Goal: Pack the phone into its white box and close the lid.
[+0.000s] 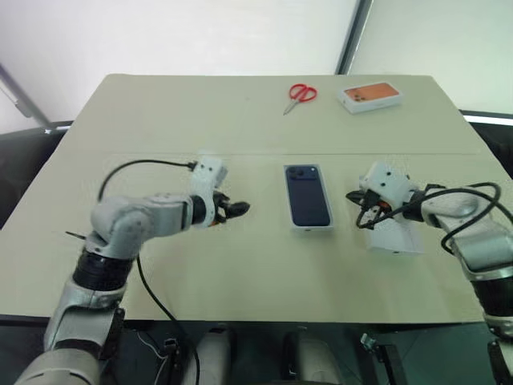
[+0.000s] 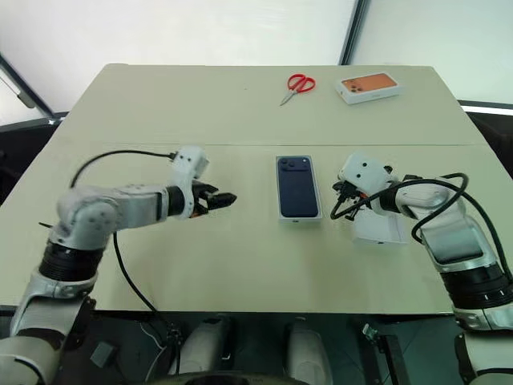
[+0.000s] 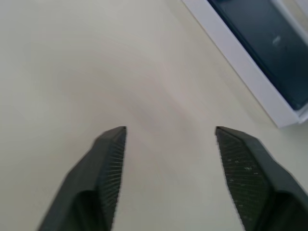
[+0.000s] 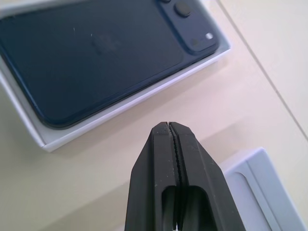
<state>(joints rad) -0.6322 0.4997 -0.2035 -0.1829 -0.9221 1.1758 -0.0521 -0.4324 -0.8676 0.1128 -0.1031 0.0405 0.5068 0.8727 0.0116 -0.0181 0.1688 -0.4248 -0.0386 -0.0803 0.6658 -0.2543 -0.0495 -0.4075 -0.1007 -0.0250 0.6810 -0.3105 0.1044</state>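
We take the white box (image 1: 309, 227) as our landmark: it lies flat near the middle of the table (image 1: 240, 120), its long side running away from the robot, and the phone (image 1: 308, 196) lies inside it, back side up, with the camera cluster at the far corner on the robot's left. In the right wrist view we see the dark navy phone (image 4: 96, 57) seated within the white rim of the tray (image 4: 29, 120), filling nearly all of it. The left gripper (image 1: 237, 210) hovers to the left of the box, apart from it, pointing toward it; in the left wrist view its two fingers (image 3: 108, 163) stand clearly apart with only bare table between them, so it is partly open and grips nothing, and one corner of the box (image 3: 269, 106) lies just beyond them. The right gripper (image 1: 362, 215) is to the right of the box, near its side but not touching it; its fingers (image 4: 175, 159) are pressed together, closed on nothing. Just beside and partly beneath that gripper, further right of the box, lies the lid (image 1: 397, 237), a white rectangle resting on the table, of which we see the pale side (image 4: 260, 187). Well beyond the box, toward the far edge of the table, lie a pair of red-handled scissors (image 1: 300, 95) and, to their right, a second white box with an orange top (image 1: 370, 96).
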